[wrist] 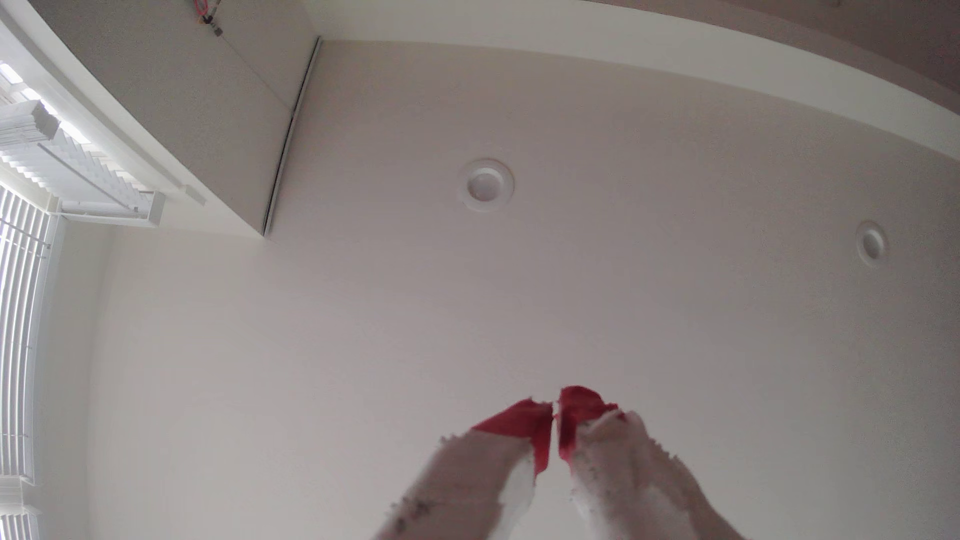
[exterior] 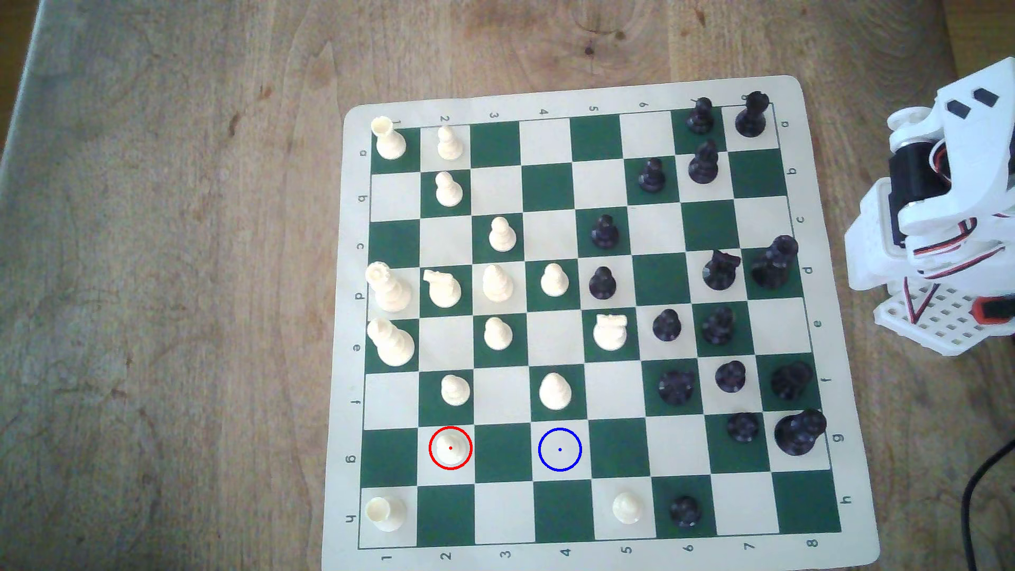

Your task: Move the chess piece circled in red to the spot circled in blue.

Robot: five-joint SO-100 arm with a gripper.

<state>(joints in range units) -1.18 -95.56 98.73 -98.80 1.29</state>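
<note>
The chess piece (exterior: 450, 447), a small cream-white pawn inside a red circle, stands on a light square in the board's second-nearest row, toward the exterior view's left. The spot (exterior: 559, 449), a light square with a blue circle and dot, lies two squares to its right in the same row and is bare. The white arm (exterior: 939, 219) sits folded off the board at the exterior view's right edge, far from both. In the wrist view the gripper (wrist: 556, 410) points up at the ceiling, its red-taped fingertips (wrist: 524, 423) touching, with nothing between them.
The green and cream board (exterior: 576, 324) lies on a wooden table (exterior: 165, 274). Several cream pieces crowd its left half and several black pieces its right half. A cream bishop (exterior: 555, 391) stands one square behind the spot. A black cable (exterior: 983, 494) runs at the near right.
</note>
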